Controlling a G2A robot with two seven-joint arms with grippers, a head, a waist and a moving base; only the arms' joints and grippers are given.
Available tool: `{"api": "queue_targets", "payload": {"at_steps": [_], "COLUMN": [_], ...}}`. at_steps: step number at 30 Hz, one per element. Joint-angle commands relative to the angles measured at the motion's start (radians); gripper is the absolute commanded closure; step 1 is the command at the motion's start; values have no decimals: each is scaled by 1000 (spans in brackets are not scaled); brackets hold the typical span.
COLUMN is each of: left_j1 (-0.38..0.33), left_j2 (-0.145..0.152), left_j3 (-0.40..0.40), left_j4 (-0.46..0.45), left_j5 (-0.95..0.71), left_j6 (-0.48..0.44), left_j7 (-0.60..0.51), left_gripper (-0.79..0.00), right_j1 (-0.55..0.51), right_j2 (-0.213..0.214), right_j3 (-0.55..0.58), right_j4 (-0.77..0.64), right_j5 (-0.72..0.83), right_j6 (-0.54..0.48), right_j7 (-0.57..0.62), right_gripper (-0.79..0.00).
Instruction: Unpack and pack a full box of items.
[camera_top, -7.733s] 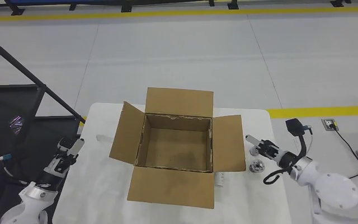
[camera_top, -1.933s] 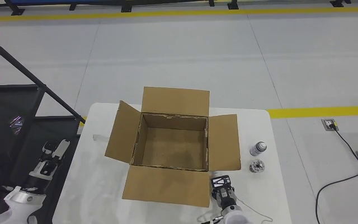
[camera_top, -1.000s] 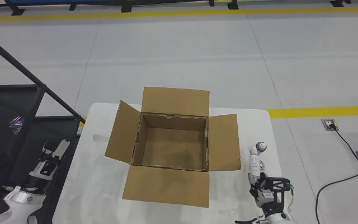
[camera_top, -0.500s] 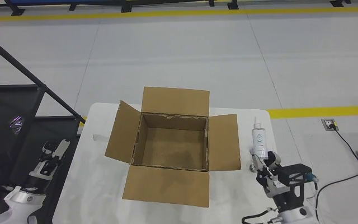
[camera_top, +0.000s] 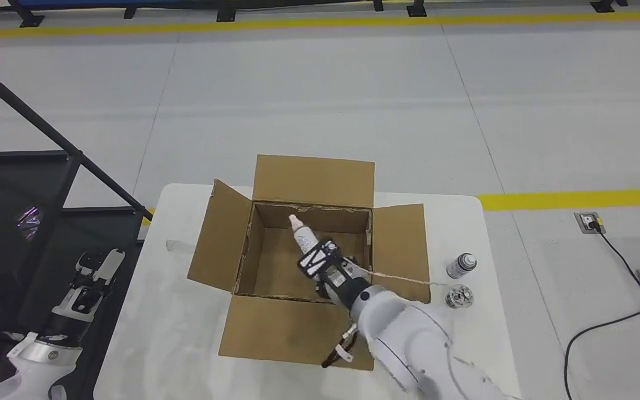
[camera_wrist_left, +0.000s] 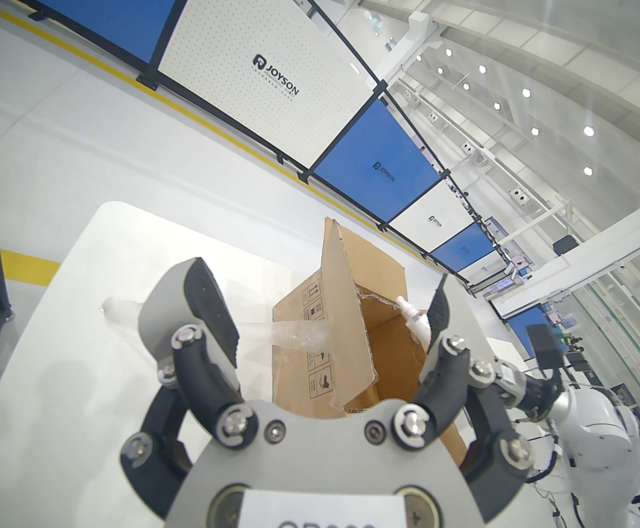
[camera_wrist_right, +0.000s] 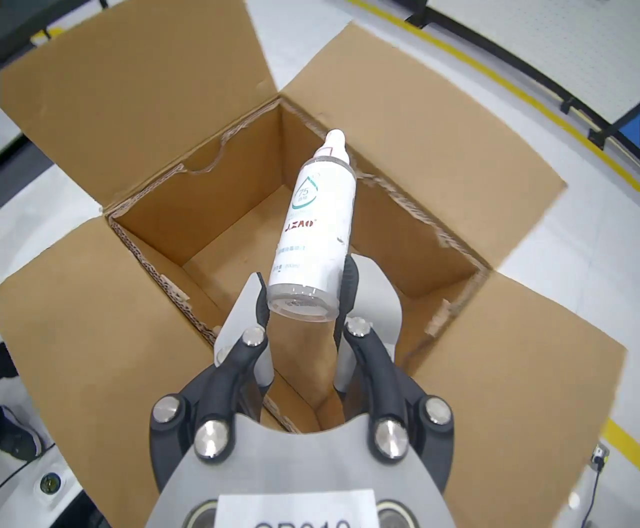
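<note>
The right pincer (camera_wrist_right: 305, 295) is clenched on the base of a white spray bottle (camera_wrist_right: 315, 220). The bottle's long axis runs straight out from the fingers, with the nozzle tilted up toward the far left corner of the box (camera_top: 315, 182). It hangs over the opening, the box's four flaps spread and its cardboard floor showing below. On the worktop (camera_top: 470, 225), right of the box, stand a small bottle (camera_top: 460, 265) and a round item (camera_top: 459, 296). The left pincer (camera_wrist_left: 320, 290) is released, spread wide, just off the worktop's left edge.

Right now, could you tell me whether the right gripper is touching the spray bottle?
Touching. The right wrist view shows the right gripper closed on both sides of the spray bottle near its base.
</note>
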Motion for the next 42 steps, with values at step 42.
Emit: {"api": "queue_targets", "payload": {"at_steps": [42], "left_j1": [25], "left_j2": [3], "left_j3": [6], "left_j4": [-22], "left_j5": [32], "left_j6": [32], "left_j7": [32], "left_gripper": [-785], "right_j1": [474], "right_j2": [-240], "right_j3": [-198], "right_j4": [925], "right_j5": [343], "right_j6": [-146], "right_j7": [-34], "right_gripper": [0]}}
